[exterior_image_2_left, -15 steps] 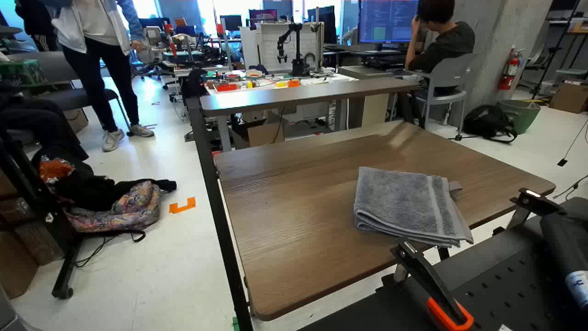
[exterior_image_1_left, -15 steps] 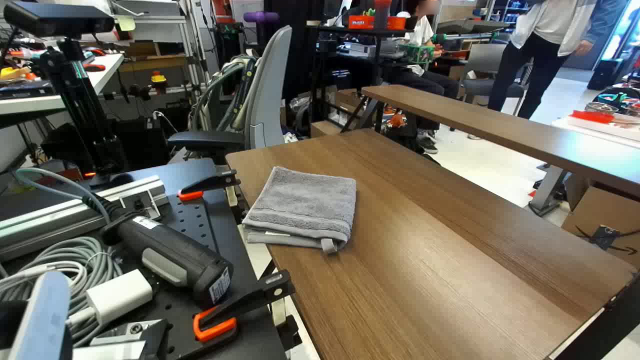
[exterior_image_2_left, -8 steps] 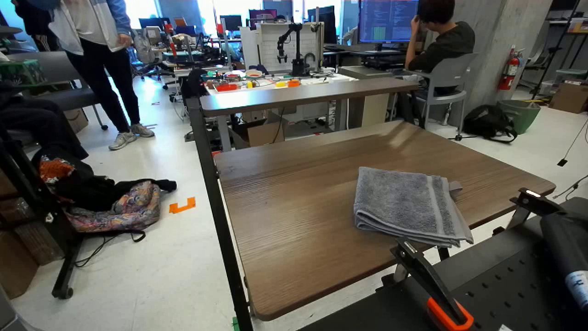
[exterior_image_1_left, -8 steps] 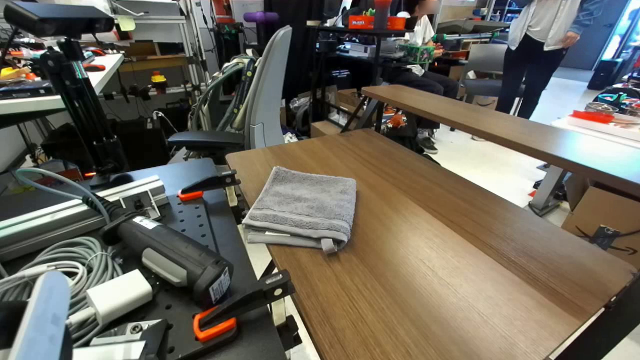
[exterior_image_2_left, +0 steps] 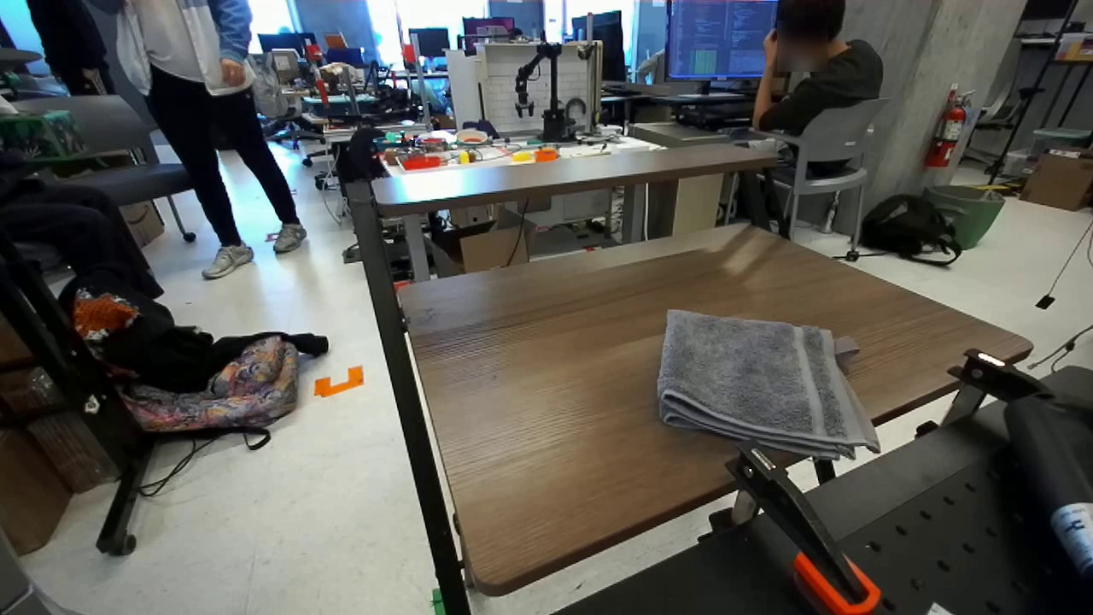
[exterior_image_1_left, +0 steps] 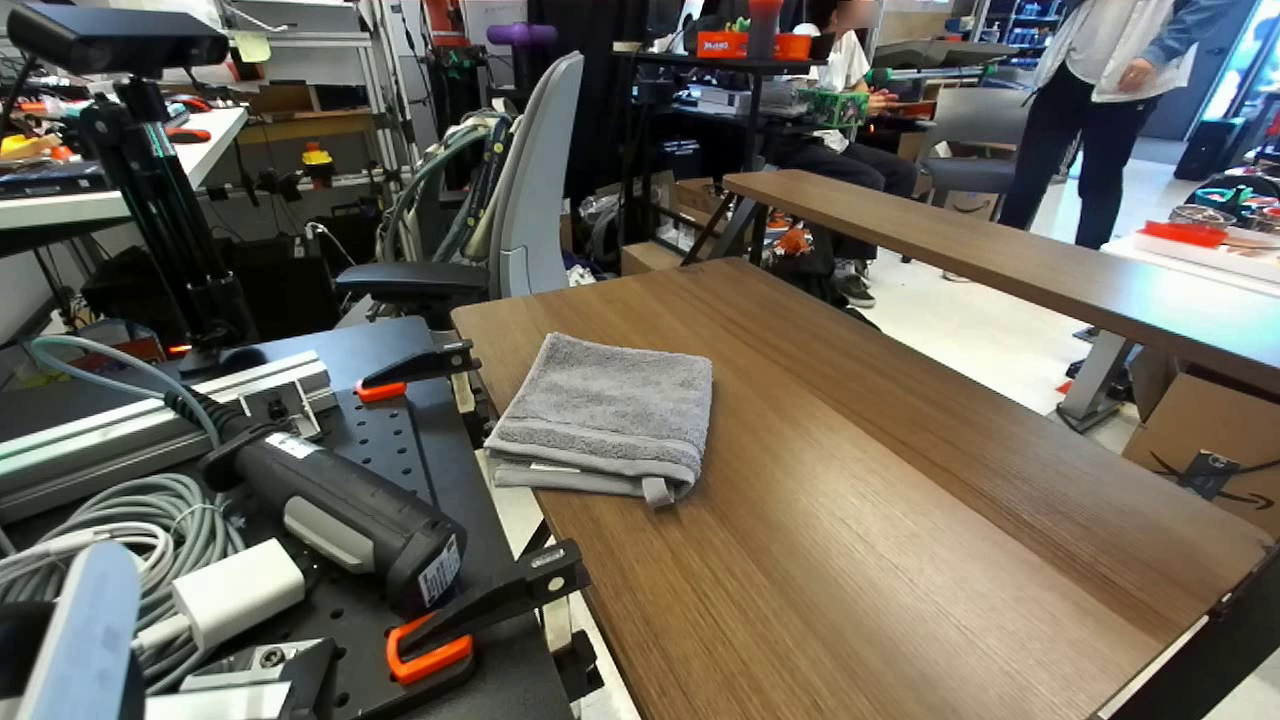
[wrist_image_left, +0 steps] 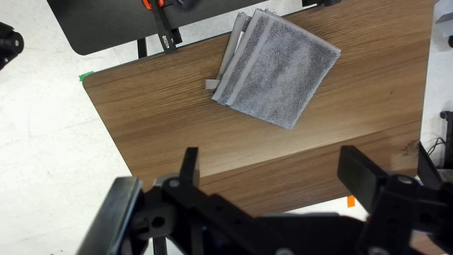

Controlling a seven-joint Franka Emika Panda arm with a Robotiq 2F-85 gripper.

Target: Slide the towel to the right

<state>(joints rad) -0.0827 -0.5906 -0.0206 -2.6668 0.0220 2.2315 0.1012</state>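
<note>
1. Brown wood-grain rectangular table (exterior_image_2_left: 529,393); narrow raised brown wood-grain shelf (exterior_image_2_left: 581,175) above its far side in an exterior view.
2. Glossy white floor (exterior_image_2_left: 324,487), seen in all three views.
3. Grey concrete pillar or wall (exterior_image_2_left: 914,51), back right in an exterior view; red cylindrical fire extinguisher (exterior_image_2_left: 946,141) next to it.
4. Bright, washed-out windows (exterior_image_2_left: 440,10) at the back.
5. Tall-backed grey office chair (exterior_image_1_left: 540,170), black armrest (exterior_image_1_left: 412,280), just beyond the table's end.
6. Grey chair with metal legs (exterior_image_2_left: 845,132) near the concrete.
7. White glare on raised shelf, both exterior views.
</note>
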